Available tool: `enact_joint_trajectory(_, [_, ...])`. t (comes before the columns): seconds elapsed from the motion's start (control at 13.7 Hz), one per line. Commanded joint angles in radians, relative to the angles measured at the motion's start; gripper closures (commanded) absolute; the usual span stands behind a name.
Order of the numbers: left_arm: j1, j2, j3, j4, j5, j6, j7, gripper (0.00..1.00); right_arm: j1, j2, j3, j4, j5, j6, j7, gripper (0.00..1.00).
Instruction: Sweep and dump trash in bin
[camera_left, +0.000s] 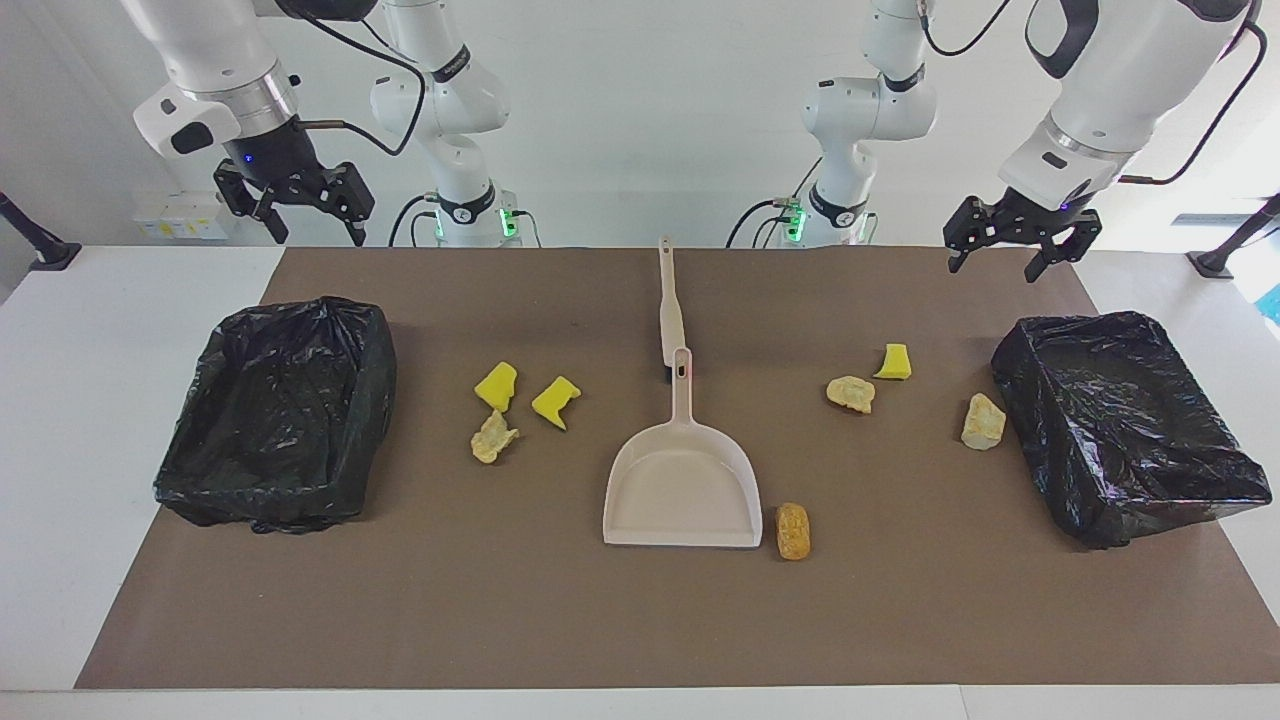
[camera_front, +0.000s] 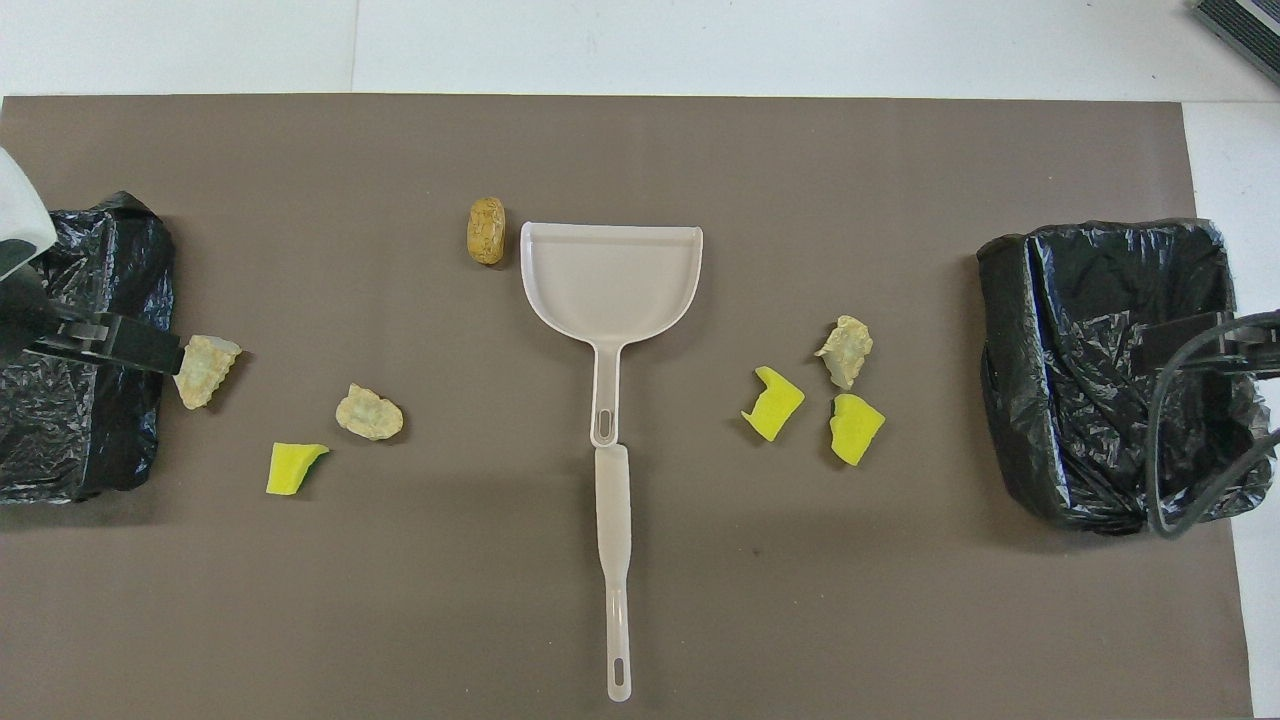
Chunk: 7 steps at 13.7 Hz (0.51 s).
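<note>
Seven trash pieces lie on the brown mat. Toward the right arm's end are two yellow sponge bits (camera_left: 496, 385) (camera_left: 555, 400) and a tan lump (camera_left: 493, 438). Toward the left arm's end are a yellow bit (camera_left: 894, 362) and two tan lumps (camera_left: 851, 393) (camera_left: 983, 422). An orange lump (camera_left: 793, 530) lies beside the beige dustpan (camera_left: 682, 490). The beige hand brush (camera_left: 668, 300) lies in line with the dustpan's handle, nearer to the robots. My right gripper (camera_left: 318, 235) and left gripper (camera_left: 992, 270) hang open and empty, high up.
Two bins lined with black bags stand on the mat, one at the right arm's end (camera_left: 200, 480) and one at the left arm's end (camera_left: 1080, 335). Each gripper hangs above its own bin. White table borders the mat (camera_left: 640, 620).
</note>
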Motion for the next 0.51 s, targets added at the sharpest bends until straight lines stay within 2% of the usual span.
enact_joint_trajectory(0.0, [-0.011, -0.019, 0.009, -0.013, -0.008, -0.013, -0.009, 0.0, -0.013, -0.028, 0.006, -0.035, 0.021, 0.018, 0.008, 0.0])
enact_joint_trajectory(0.44, [-0.004, -0.02, 0.009, -0.013, -0.008, -0.01, -0.004, 0.0, -0.016, -0.041, 0.004, -0.052, 0.021, 0.016, 0.008, 0.0])
